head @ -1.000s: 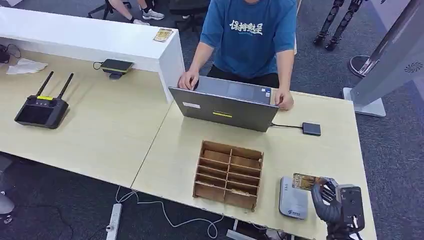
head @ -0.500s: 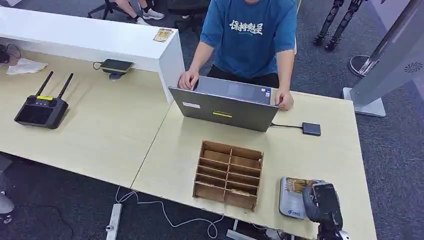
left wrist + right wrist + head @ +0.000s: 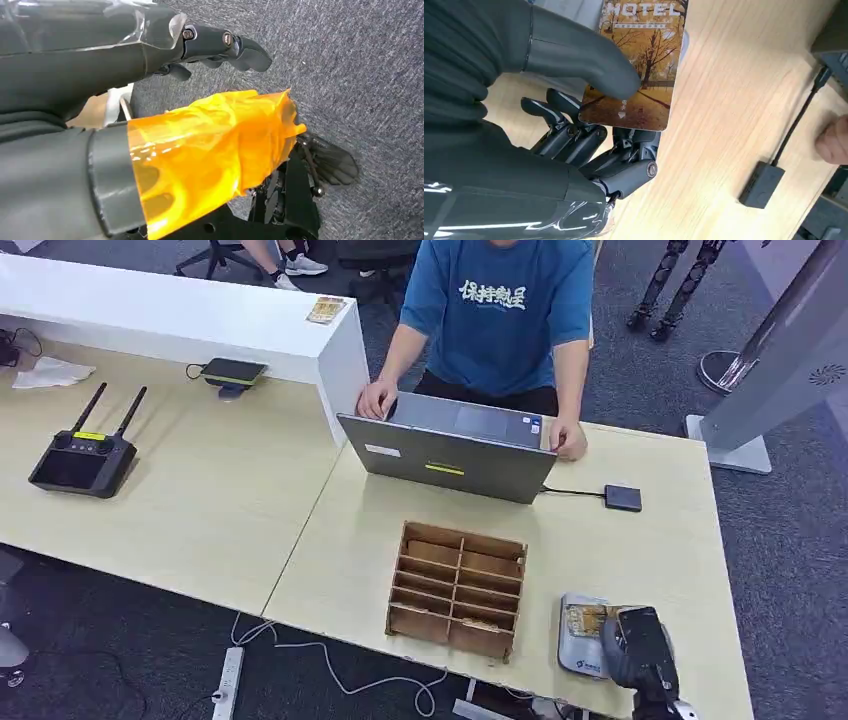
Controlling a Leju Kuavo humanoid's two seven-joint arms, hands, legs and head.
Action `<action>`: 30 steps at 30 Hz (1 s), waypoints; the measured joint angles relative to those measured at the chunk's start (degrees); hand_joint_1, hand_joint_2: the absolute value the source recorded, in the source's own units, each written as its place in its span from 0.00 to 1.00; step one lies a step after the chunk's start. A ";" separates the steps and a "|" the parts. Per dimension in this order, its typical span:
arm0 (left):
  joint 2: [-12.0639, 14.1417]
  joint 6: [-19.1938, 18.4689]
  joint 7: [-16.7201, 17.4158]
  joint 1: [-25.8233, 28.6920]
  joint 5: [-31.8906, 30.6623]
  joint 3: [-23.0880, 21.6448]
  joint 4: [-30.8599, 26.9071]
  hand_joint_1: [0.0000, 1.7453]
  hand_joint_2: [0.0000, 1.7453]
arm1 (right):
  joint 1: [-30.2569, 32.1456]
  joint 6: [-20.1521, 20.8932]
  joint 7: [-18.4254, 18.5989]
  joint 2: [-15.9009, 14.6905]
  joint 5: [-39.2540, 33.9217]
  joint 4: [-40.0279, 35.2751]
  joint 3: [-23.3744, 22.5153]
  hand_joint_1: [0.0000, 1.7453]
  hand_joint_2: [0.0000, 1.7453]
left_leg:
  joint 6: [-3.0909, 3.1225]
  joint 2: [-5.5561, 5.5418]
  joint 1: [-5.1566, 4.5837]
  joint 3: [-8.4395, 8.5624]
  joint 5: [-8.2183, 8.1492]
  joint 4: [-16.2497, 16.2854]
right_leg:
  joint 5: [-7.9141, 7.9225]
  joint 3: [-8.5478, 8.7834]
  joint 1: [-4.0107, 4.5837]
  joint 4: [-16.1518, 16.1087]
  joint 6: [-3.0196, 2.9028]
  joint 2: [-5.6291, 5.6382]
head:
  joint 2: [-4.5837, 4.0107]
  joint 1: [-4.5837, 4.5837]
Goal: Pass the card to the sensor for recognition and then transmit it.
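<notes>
right hand (image 3: 636,648) pinches autumn-print hotel card (image 3: 639,65) over grey card sensor (image 3: 577,643) | wooden divided box (image 3: 457,588): contents unclear | left hand (image 3: 220,45): fingers open, holds nothing

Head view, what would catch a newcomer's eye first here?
Probably the person in a blue shirt, working at a laptop across the table. Nearer, the right hand holds a hotel card over the grey card reader, beside a wooden divided box.

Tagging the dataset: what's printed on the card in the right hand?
The card shows autumn trees in orange-brown with "HOTEL" in white; clearest in the right wrist view.
</notes>
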 joint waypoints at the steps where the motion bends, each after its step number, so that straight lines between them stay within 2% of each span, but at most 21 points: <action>1: 0.00 0.00 0.00 0.00 0.07 0.00 0.00 0.00 0.00 | 0.24 -0.04 0.11 0.00 0.06 -0.07 -0.24 1.00 1.00 | 0.00 0.00 0.00 0.00 0.00 0.00 | 0.00 0.00 0.00 0.00 0.00 0.00 | 0.00 0.00; 20: 0.00 0.00 0.00 0.00 0.13 0.00 0.00 0.00 0.00 | 2.42 -0.13 1.09 0.00 2.56 -1.66 -1.70 1.00 1.00 | 0.00 0.01 0.00 0.02 0.00 0.00 | 0.00 0.02 0.00 0.00 0.00 0.01 | 0.00 0.00; 26: 0.00 -0.15 0.04 0.00 0.04 0.00 0.00 0.00 0.00 | 1.96 0.68 5.05 0.00 9.27 -1.57 -1.64 1.00 1.00 | 0.00 0.01 0.00 0.03 0.00 0.00 | 0.00 0.04 0.00 0.00 0.00 0.01 | 0.00 0.00; 30: 0.00 -0.17 0.13 0.00 -0.02 0.00 0.00 0.00 0.00 | 1.50 0.90 6.18 -0.15 10.92 -1.31 -1.29 1.00 1.00 | 0.00 0.01 0.00 0.04 0.00 0.00 | 0.00 0.05 0.00 0.00 0.00 0.01 | 0.00 0.00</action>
